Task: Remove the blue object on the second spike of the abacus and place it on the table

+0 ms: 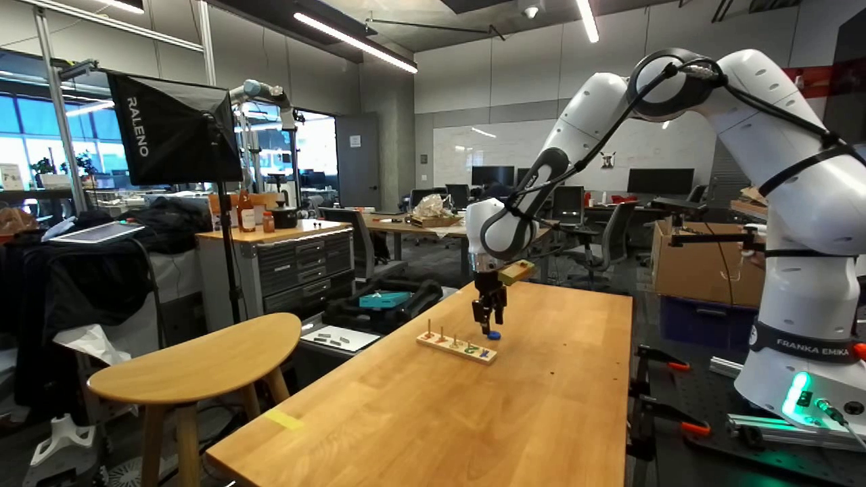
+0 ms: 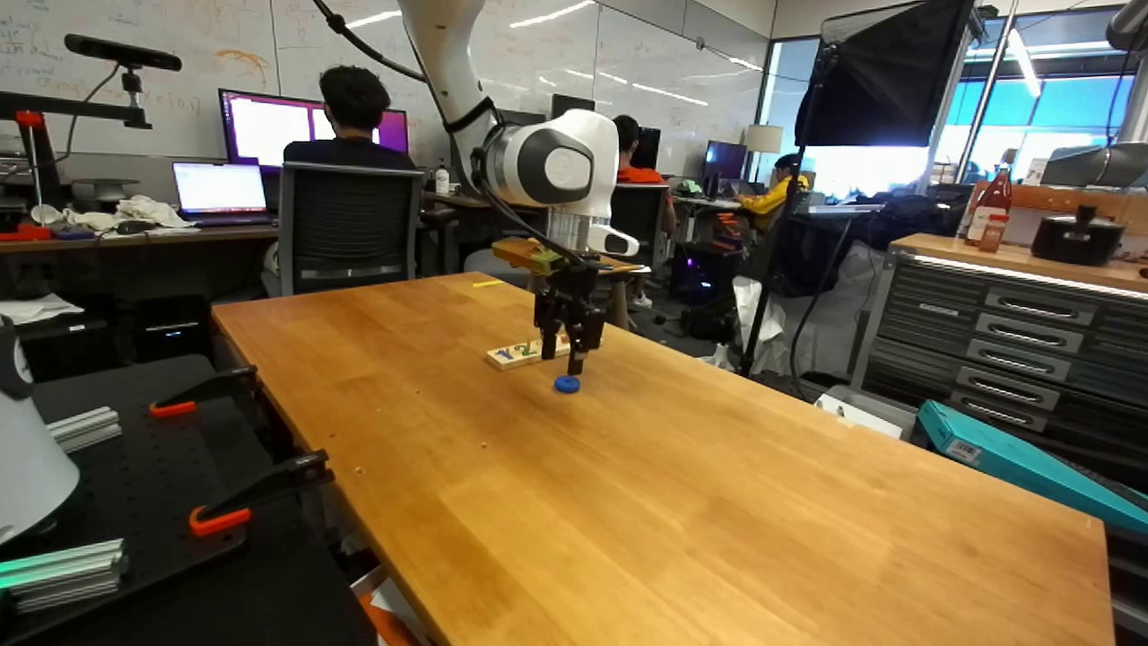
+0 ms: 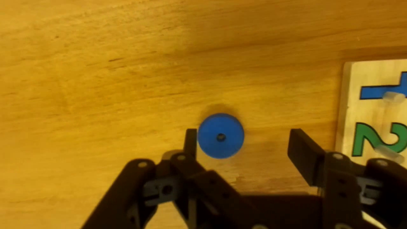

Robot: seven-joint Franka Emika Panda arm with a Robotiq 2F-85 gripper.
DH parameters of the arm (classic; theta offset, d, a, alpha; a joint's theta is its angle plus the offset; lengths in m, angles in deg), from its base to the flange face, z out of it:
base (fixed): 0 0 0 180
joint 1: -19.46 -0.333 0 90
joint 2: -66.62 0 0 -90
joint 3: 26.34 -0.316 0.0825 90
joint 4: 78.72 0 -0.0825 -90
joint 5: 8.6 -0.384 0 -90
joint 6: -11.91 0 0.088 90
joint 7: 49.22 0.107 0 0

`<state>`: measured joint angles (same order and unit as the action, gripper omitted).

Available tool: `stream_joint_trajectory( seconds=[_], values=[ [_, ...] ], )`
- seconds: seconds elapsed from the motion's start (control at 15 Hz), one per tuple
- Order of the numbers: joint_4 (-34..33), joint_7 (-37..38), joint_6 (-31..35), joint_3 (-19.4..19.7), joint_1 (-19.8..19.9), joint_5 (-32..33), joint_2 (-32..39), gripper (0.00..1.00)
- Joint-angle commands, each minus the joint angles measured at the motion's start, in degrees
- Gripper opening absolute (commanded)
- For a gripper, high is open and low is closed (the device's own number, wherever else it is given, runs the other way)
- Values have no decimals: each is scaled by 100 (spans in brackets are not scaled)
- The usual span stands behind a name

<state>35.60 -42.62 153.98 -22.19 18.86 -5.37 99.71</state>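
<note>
A round blue disc [image 3: 219,148] with a small hole lies flat on the wooden table [image 3: 95,105]. It also shows in both exterior views [image 1: 494,335] [image 2: 567,385]. My gripper [image 3: 243,136] is open and empty, pointing down over the table at the disc. In the wrist view the disc appears between the fingers, close to the left finger and apart from the right one. The gripper also shows in both exterior views [image 1: 492,325] [image 2: 562,361]. The abacus [image 1: 454,346] [image 2: 514,356], a pale wooden board with numbers and upright pegs, stands beside it, also in the wrist view [image 3: 351,108] and partly hidden behind the gripper.
A yellow tape strip [image 1: 285,419] is on the table near one end. Clamps [image 2: 220,520] sit along the table edge by the robot base. A wooden stool [image 1: 196,355] and a drawer cabinet [image 2: 1013,332] stand beside the table.
</note>
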Motion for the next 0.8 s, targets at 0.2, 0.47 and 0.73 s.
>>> stream_joint_trajectory(
  seconds=[0.2, 0.47, 0.73],
  values=[
    [109, -10, -1369, -326, -408, 16, -1369, 100],
    [19, -75, -2483, -578, -456, -77, -2255, 99],
    [-72, 4, -2739, -649, -430, 9, -2408, 100]
  ],
)
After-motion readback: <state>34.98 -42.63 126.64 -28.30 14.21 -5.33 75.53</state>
